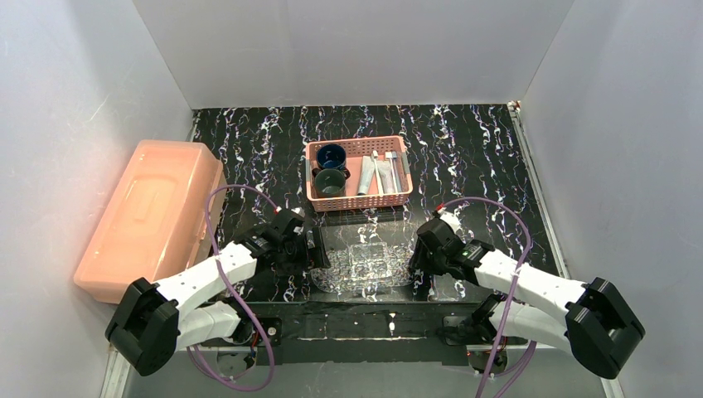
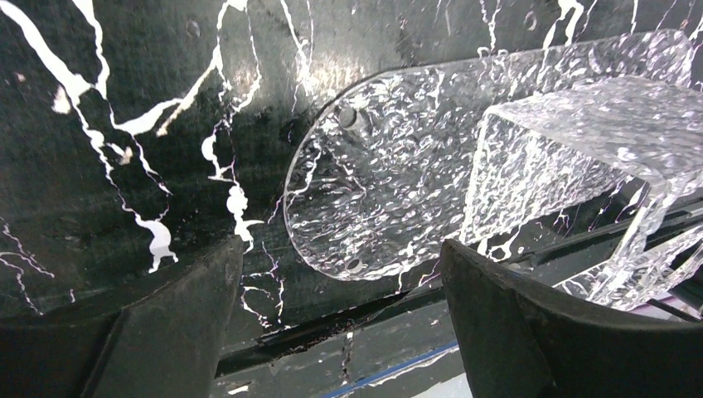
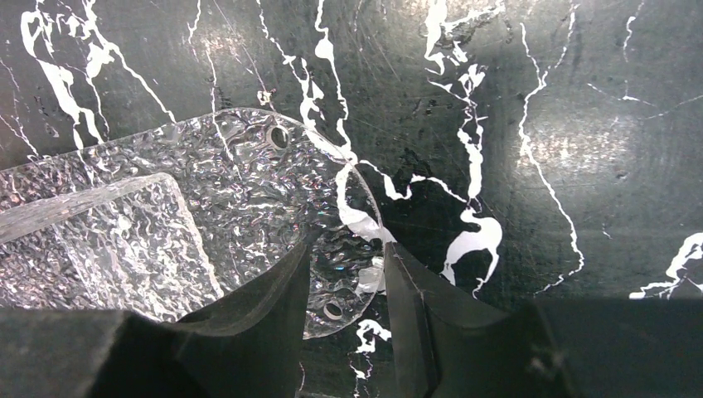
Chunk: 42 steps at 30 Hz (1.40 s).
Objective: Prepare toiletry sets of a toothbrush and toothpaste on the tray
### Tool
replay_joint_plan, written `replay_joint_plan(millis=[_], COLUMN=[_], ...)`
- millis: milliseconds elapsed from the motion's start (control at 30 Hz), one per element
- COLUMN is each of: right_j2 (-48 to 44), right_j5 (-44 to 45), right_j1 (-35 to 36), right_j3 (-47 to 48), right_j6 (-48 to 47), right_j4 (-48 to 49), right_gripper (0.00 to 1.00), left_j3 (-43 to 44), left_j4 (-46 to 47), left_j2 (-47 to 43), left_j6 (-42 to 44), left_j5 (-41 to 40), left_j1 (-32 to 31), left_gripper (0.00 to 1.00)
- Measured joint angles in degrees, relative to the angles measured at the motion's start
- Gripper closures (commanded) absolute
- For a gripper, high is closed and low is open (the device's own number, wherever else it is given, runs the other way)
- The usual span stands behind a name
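Observation:
The clear speckled tray (image 1: 365, 264) lies flat on the black marbled table between my two arms. My left gripper (image 1: 322, 249) is at its left end. In the left wrist view the gripper (image 2: 341, 249) is wide open and empty, and the tray's rounded tab (image 2: 373, 191) lies just beyond the fingertips. My right gripper (image 1: 417, 261) is at the tray's right end. In the right wrist view its jaws (image 3: 348, 249) stand narrowly apart and straddle the edge of the tray's rounded tab (image 3: 249, 191). A slim white toothbrush (image 1: 375, 162) and toothpaste tubes (image 1: 366, 176) lie in the pink basket.
The pink perforated basket (image 1: 401, 178) stands behind the tray and also holds two dark cups (image 1: 331, 155). A big salmon plastic box (image 1: 149, 217) lies along the left side. White walls enclose the table. A taped strip (image 1: 365, 319) runs along the near edge.

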Motion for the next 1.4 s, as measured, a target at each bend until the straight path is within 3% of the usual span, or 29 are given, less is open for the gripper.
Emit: replay_joint_plan(millis=[233, 667, 1400], right_j2=[0.92, 1.81, 4.55], right_j5=[-0.42, -0.59, -0.55], right_j1=[0.0, -0.02, -0.28], right_j3=[0.07, 0.44, 1.57], right_j6=[0.0, -0.07, -0.57], right_j4=[1.75, 2.23, 4.42], right_gripper=[0.54, 0.54, 0.54], left_j3=[-1.44, -4.04, -4.04], left_j4=[0.31, 5.03, 6.14], left_j2=[-0.04, 0.83, 1.57], left_j6=[-2.27, -6.01, -5.62], left_j5=[2.08, 5.46, 5.09], left_j1=[0.02, 0.44, 4.09], left_gripper=[0.16, 0.31, 0.33])
